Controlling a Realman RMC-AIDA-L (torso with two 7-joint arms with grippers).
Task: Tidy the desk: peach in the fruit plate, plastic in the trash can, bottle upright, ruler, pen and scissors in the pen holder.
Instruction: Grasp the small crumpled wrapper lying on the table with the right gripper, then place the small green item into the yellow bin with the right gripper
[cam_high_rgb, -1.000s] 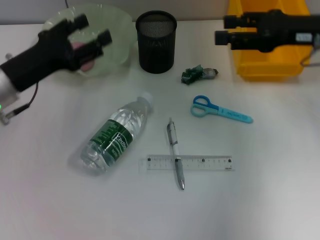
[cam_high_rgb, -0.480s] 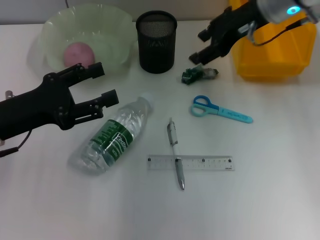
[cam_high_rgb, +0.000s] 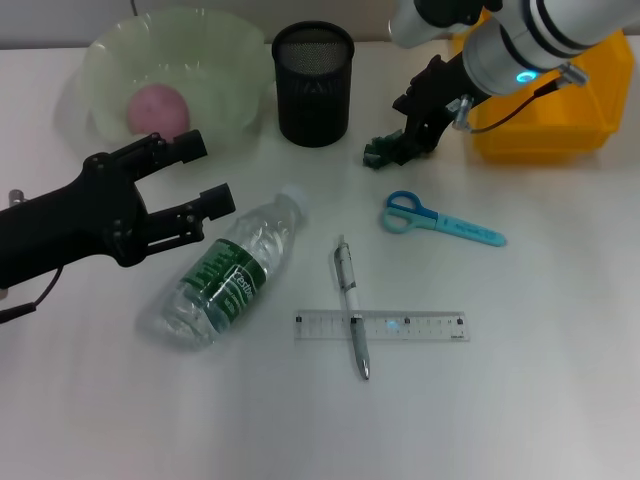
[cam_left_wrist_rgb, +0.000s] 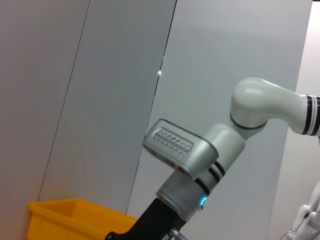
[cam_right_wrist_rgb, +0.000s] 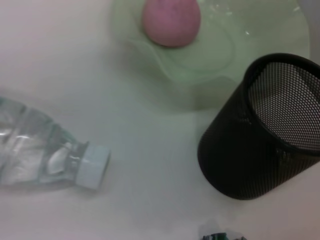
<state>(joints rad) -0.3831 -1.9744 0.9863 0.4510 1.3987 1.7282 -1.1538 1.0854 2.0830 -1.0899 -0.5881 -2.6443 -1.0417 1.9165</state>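
Observation:
The pink peach (cam_high_rgb: 155, 108) lies in the pale green fruit plate (cam_high_rgb: 225, 60). A water bottle (cam_high_rgb: 230, 270) lies on its side at mid-desk. My left gripper (cam_high_rgb: 204, 172) hovers open just left of the bottle's cap end. My right gripper (cam_high_rgb: 402, 128) stands open right over the crumpled green plastic (cam_high_rgb: 380, 153), which it partly covers. Blue scissors (cam_high_rgb: 440, 220) lie in front of the plastic. A pen (cam_high_rgb: 351, 318) lies across the clear ruler (cam_high_rgb: 420, 327). The black mesh pen holder (cam_high_rgb: 313, 85) stands upright. The right wrist view shows the peach (cam_right_wrist_rgb: 171, 20), pen holder (cam_right_wrist_rgb: 265, 130), bottle cap (cam_right_wrist_rgb: 93, 167) and plastic (cam_right_wrist_rgb: 220, 235).
The yellow trash can (cam_high_rgb: 550, 110) stands at the back right, behind my right arm, and shows in the left wrist view as the trash can (cam_left_wrist_rgb: 75, 220). The plate and pen holder line the back edge of the desk.
My right gripper has come down and left from the trash can onto the plastic. My left gripper left the plate, moved toward the bottle, and has held nearly still since.

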